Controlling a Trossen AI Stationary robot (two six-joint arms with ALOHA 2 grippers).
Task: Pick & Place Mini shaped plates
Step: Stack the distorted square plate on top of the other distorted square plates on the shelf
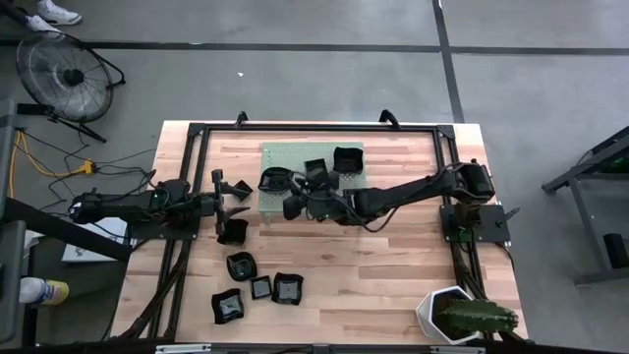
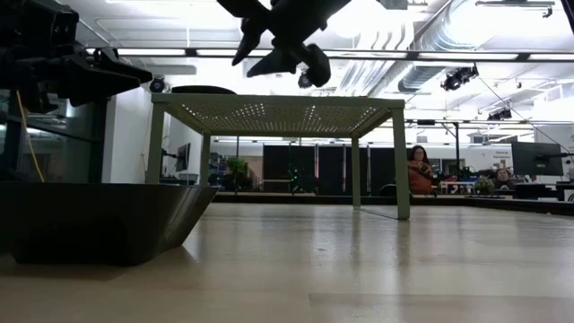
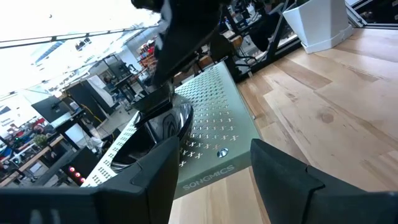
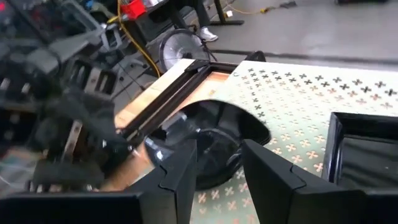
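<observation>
right gripper (image 1: 307, 202) hovers spread over a rounded plate (image 4: 208, 146) on the green perforated stand (image 1: 349, 152) — seemingly not touching it — while left gripper (image 1: 228, 203) waits spread beside the stand

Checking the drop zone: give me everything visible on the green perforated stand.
The pale green perforated metal stand is a flat rectangular top punched with small cross-shaped holes, raised on four slim legs at the table's far middle. Lettering marks its left edge. Several glossy black mini plates rest on it, spread across its middle and far half. The right gripper hovers open above its near edge.
</observation>
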